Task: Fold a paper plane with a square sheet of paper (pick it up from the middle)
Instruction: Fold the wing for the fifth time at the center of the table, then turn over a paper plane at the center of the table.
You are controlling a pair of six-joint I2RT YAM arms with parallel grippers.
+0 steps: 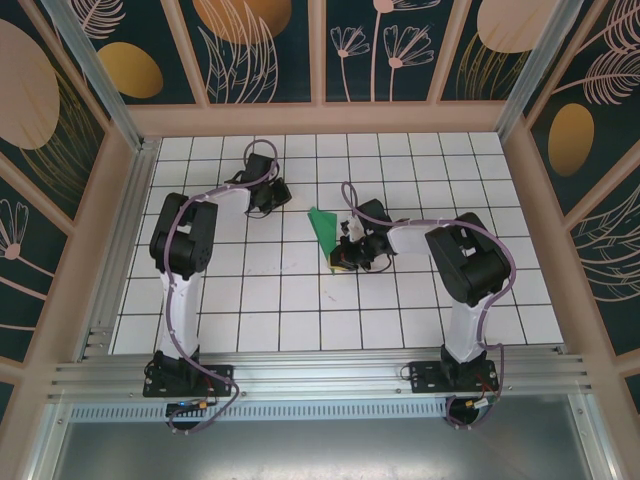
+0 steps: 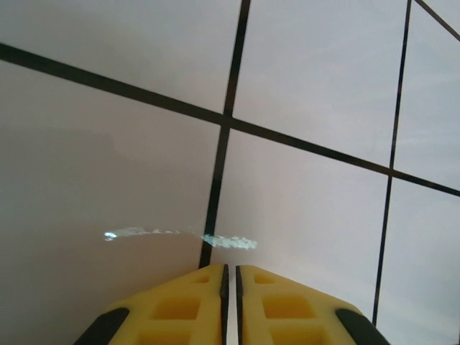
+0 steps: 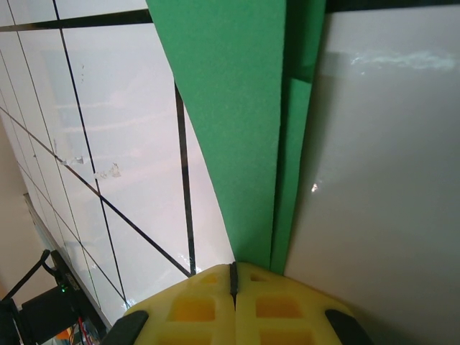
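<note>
- Paper plane (image 3: 237, 108): in the right wrist view its narrow end ran down between the yellow fingertips of the right gripper (image 3: 232, 277), which was closed tight and pinching the green paper.
- From that pinch the plane widened toward 12 o'clock as a long green wedge. A second folded layer lay along its 3 o'clock edge, with a dark crease line between the two.
- Beneath it lay the white tiled table (image 3: 374, 180), its black grid lines slanting away toward 9 o'clock.
- From above, the plane (image 1: 322, 228) lay about at the table's centre. It stretched from the right gripper (image 1: 348, 256) toward 11 o'clock, pointed end nearest the gripper and broad end farthest.
- The left gripper (image 2: 230, 277) was all but closed, with only a hairline slit between its yellow pads and nothing between them.
- It hung over bare tiles, with a junction of grid lines at its 12 o'clock and a pale scuff mark (image 2: 180, 236) just beyond the fingertips.
- In the overhead view the left gripper (image 1: 272, 196) sat at about 10 o'clock from the plane, near it but not touching.
- Around the table stood dark panels with leaf and flower patterns (image 1: 270, 50). A metal rail (image 1: 320, 370) carried both arm bases at 6 o'clock.
</note>
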